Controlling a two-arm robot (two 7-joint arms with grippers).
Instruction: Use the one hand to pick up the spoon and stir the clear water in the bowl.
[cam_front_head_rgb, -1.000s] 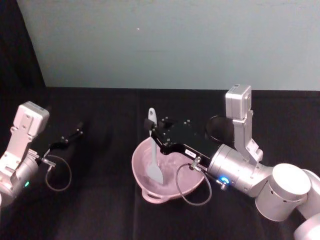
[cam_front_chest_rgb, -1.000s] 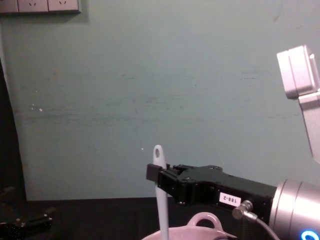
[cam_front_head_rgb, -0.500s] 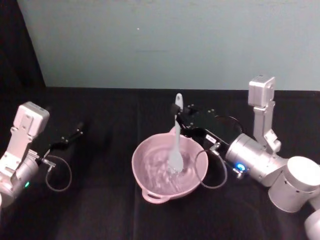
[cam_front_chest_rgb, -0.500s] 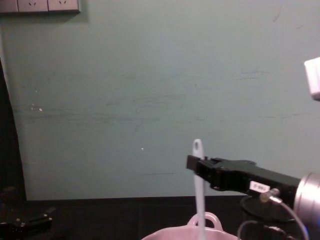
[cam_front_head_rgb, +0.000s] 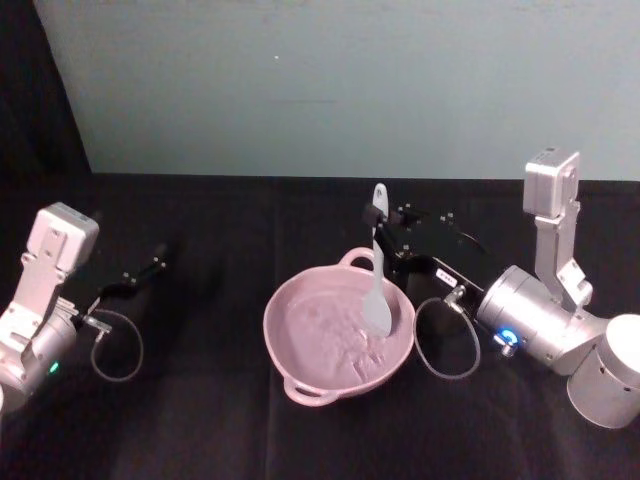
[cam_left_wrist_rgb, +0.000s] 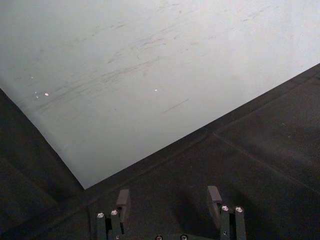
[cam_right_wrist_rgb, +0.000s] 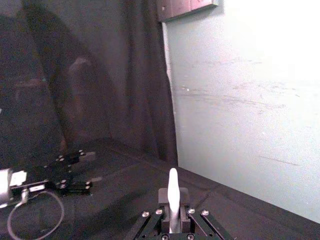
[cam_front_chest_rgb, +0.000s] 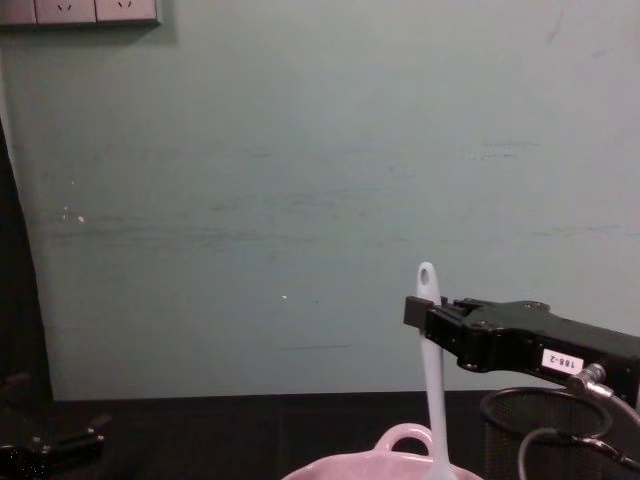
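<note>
The pale pink bowl (cam_front_head_rgb: 271, 327) sits in the middle of the black table, its loop handle (cam_front_chest_rgb: 403, 439) on the far rim. The white spoon (cam_front_head_rgb: 378, 285) stands nearly upright with its blade down in the water at the bowl's right side. My right gripper (cam_front_head_rgb: 377, 224) reaches in from the right and is shut on the spoon's handle (cam_front_chest_rgb: 430, 335) just below the holed end; from the right wrist, that handle (cam_right_wrist_rgb: 172, 192) rises between the jaws. My left gripper (cam_front_head_rgb: 148, 268) rests far to the left, open and holding nothing (cam_left_wrist_rgb: 168, 200).
A black wire-mesh cup (cam_front_chest_rgb: 548, 428) stands right of the bowl, behind and under my right forearm. The teal wall (cam_front_head_rgb: 320, 90) closes off the back of the table. A looped cable (cam_front_head_rgb: 118, 345) hangs by the left wrist.
My right gripper has carried the spoon across the bowl from its left side to its right side, blade still down in the water. The left arm has not moved.
</note>
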